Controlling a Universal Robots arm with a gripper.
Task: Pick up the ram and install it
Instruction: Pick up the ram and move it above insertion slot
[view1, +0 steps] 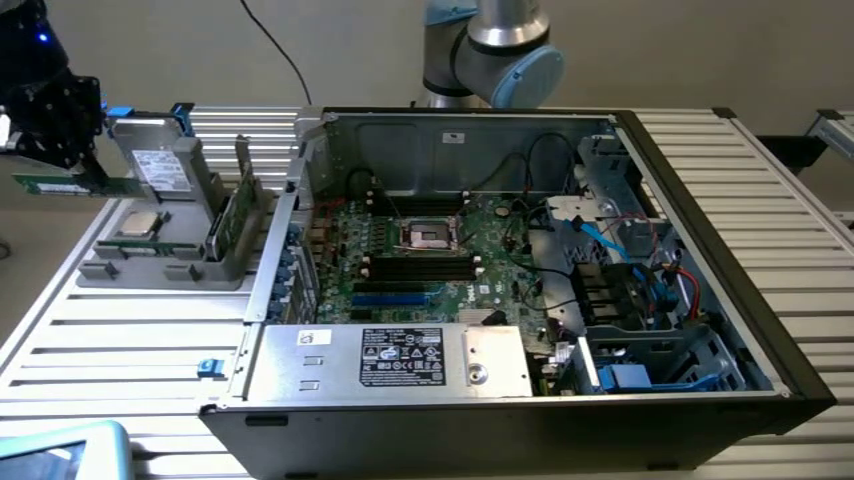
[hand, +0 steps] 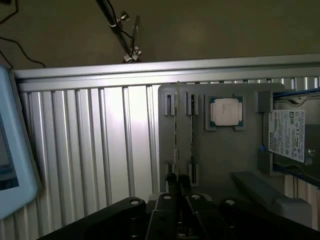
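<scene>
Pinching ram (view1: 74, 186) between nearly closed jaws; ram held in air near grey tray (view1: 147, 272).

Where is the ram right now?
The ram is at the exterior view's far left, held in the shut gripper, next to the grey drive and outside the computer case.

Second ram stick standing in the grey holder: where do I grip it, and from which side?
Pinch the second ram stick across its flat faces at the middle of its top edge, coming straight down. It stands on its long edge in the grey holder, so only that upper edge is free.
</scene>
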